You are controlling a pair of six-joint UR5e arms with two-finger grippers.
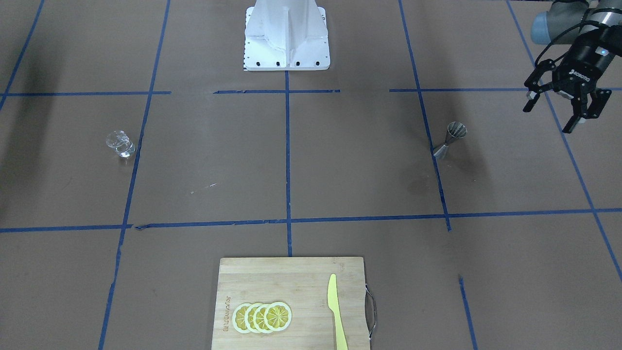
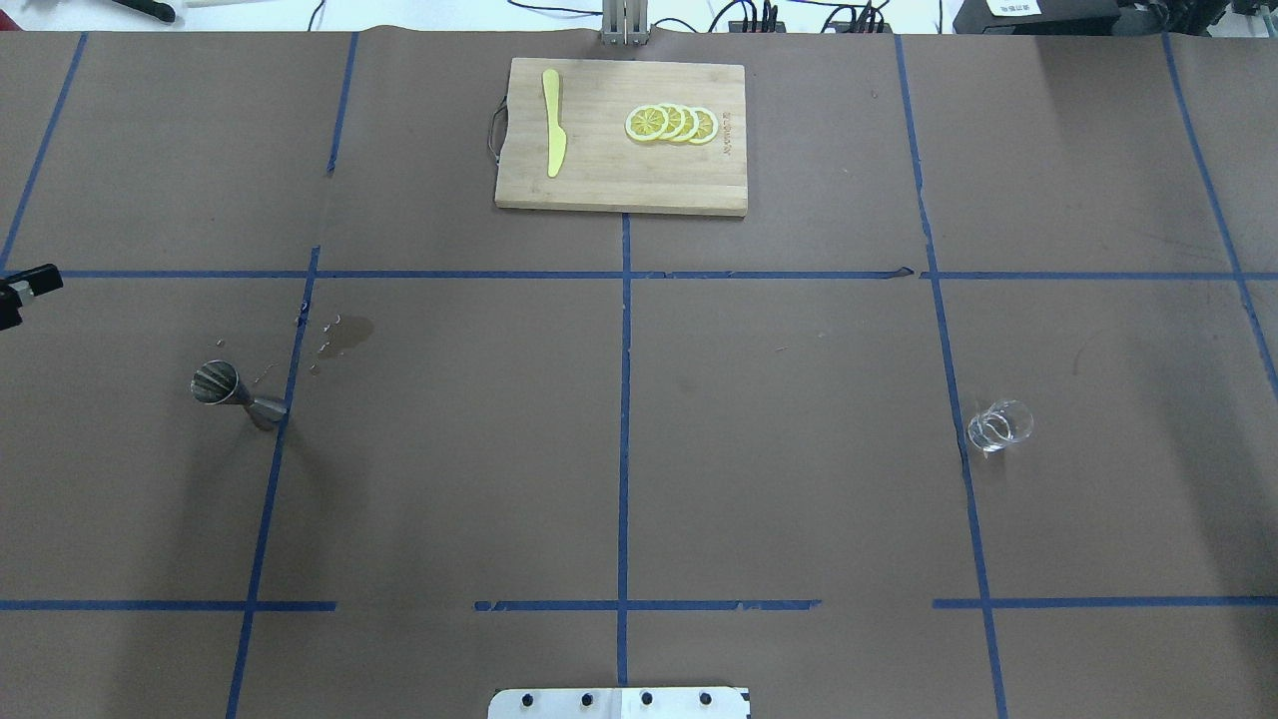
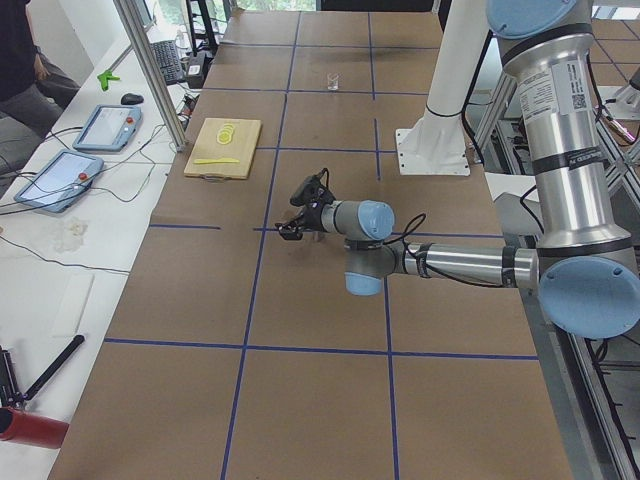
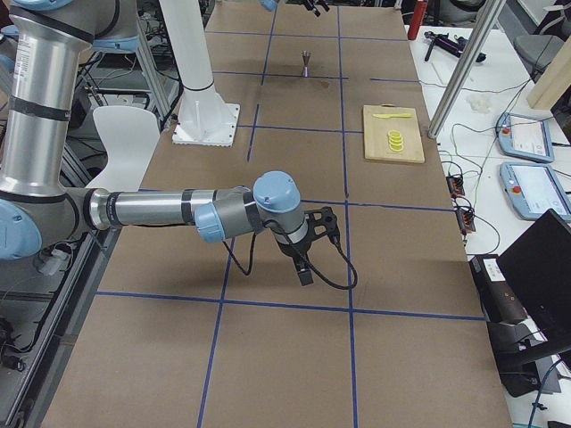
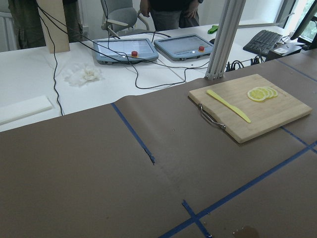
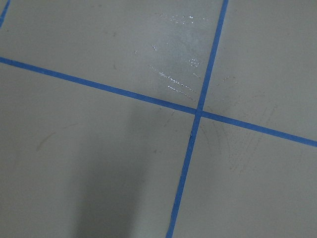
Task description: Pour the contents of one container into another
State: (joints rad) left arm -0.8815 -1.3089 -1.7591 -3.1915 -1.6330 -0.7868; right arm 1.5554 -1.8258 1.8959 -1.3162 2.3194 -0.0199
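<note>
The small clear cup (image 1: 120,144) stands upright on the brown table, alone on the robot's right side, and shows again in the overhead view (image 2: 998,426). The steel hourglass jigger (image 1: 451,141) stands upright on the robot's left side (image 2: 235,394). My left gripper (image 1: 549,116) hovers open and empty beyond the jigger, toward the table's left end; only a fingertip (image 2: 25,290) shows at the overhead view's edge. My right gripper (image 4: 312,251) hangs open and empty over the table at the right end, seen only in the exterior right view.
A wooden cutting board (image 2: 619,150) with lemon slices (image 2: 671,123) and a yellow knife (image 2: 552,135) lies at the far middle edge. A wet stain (image 2: 349,333) marks the paper near the jigger. The robot's white base (image 1: 286,34) stands at the near middle.
</note>
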